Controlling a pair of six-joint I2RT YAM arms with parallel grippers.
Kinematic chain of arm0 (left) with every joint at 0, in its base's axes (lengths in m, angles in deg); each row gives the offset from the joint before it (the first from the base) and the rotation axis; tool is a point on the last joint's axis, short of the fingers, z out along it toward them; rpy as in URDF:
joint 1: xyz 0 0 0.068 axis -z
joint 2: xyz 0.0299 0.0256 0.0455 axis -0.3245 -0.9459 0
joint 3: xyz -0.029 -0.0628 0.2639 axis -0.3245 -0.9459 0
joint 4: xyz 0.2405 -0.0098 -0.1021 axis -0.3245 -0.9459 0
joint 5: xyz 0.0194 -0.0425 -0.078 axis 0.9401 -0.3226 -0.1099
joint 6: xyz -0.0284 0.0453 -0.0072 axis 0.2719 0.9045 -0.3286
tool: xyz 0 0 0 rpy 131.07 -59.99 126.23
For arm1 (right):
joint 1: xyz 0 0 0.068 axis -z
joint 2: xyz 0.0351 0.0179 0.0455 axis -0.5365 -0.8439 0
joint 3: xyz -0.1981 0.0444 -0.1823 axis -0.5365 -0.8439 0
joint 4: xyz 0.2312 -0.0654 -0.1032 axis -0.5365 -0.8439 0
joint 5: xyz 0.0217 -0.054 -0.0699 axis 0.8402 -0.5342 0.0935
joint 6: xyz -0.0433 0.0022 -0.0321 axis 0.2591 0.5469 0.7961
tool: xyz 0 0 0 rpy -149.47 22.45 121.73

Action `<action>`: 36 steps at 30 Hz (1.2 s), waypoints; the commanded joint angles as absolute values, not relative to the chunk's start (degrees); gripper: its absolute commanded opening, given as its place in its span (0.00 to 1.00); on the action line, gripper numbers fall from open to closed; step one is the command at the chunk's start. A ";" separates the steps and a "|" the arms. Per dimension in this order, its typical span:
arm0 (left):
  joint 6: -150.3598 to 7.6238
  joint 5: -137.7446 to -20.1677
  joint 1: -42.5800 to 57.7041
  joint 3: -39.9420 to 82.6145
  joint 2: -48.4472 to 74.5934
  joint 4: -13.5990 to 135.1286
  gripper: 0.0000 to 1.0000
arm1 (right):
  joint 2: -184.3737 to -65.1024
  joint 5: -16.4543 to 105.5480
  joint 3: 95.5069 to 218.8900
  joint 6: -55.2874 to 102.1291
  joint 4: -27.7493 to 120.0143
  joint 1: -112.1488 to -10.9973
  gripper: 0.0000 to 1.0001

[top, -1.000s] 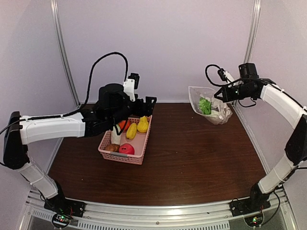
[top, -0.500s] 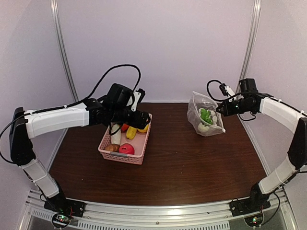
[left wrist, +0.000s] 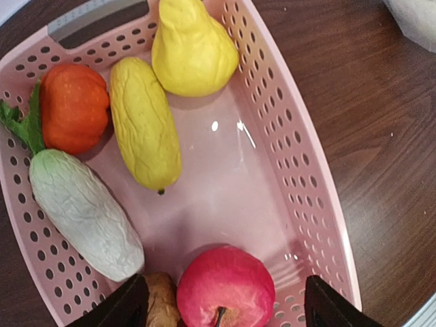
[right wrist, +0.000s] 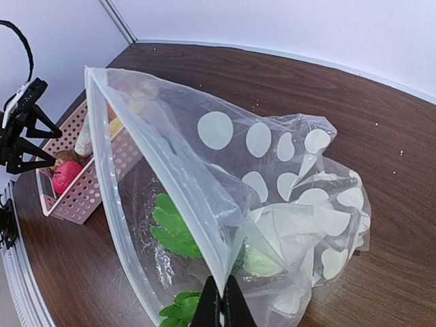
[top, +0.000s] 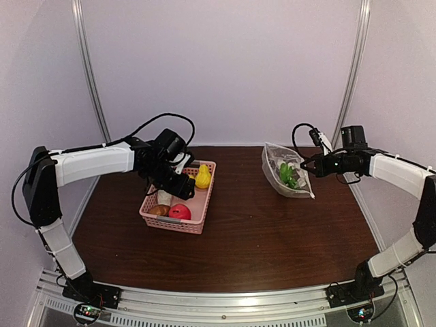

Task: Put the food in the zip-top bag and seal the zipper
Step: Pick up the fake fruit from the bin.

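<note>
The food lies mostly in the pink basket (left wrist: 300,170): a yellow pear (left wrist: 193,48), a long yellow piece (left wrist: 144,122), an orange one (left wrist: 73,107), a white vegetable (left wrist: 82,211), a red apple (left wrist: 225,289) and a brown piece (left wrist: 160,303). My left gripper (left wrist: 225,310) hangs open low over the basket (top: 201,204), one finger on each side of the apple. The zip-top bag (right wrist: 272,157) rests on the table at the back right (top: 286,170), mouth gaping towards the basket, with green and white food (right wrist: 180,228) inside. My right gripper (right wrist: 223,306) is shut on its zipper (right wrist: 163,157) edge.
The brown table (top: 259,231) ends at pale walls behind and on both sides. Metal poles (top: 88,75) stand at the back corners. The left arm's black cable (top: 146,126) loops above the basket.
My left gripper has dropped from above the basket's far end down over the apple. The right arm has lowered the bag towards the table and shifted it slightly left.
</note>
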State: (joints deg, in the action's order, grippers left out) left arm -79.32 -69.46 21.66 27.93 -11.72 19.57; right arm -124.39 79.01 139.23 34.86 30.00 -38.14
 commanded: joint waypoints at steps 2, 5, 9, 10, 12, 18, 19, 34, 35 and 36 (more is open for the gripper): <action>-78.41 -75.26 21.76 30.28 -11.65 8.63 0.82 | -122.80 81.33 138.10 34.49 33.64 -38.25 0.00; -78.26 -77.32 21.76 29.23 -11.67 8.18 0.84 | -122.93 81.37 138.08 34.83 33.69 -38.23 0.00; -78.86 -74.05 21.76 29.75 -13.97 8.45 0.84 | -122.80 81.70 137.85 35.27 33.63 -38.25 0.00; -78.93 -73.73 21.76 30.09 -14.72 8.47 0.84 | -122.61 81.68 137.65 35.37 33.70 -38.25 0.00; -78.84 -73.81 21.76 30.67 -16.24 8.42 0.84 | -122.28 81.64 137.21 35.48 33.68 -38.25 0.00; -78.64 -73.25 21.76 32.06 -20.11 8.45 0.81 | -121.40 81.74 136.49 35.17 34.31 -38.20 0.00; -78.70 -73.24 21.73 32.19 -20.57 8.42 0.80 | -121.36 81.73 136.47 35.18 34.29 -38.24 0.00; -77.35 -73.10 21.71 40.08 -19.75 3.95 0.56 | -121.00 79.97 137.97 35.18 32.41 -38.31 0.00; -77.05 -72.52 21.75 41.83 -19.04 2.99 0.56 | -121.07 79.49 138.67 35.49 31.31 -38.40 0.00; -76.83 -71.90 21.76 43.55 -18.20 2.38 0.56 | -121.16 79.12 139.23 35.75 30.50 -38.49 0.00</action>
State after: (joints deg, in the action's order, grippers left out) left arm -78.47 -73.37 21.68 36.82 -21.45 5.67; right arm -122.57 80.65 137.24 34.92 32.84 -38.16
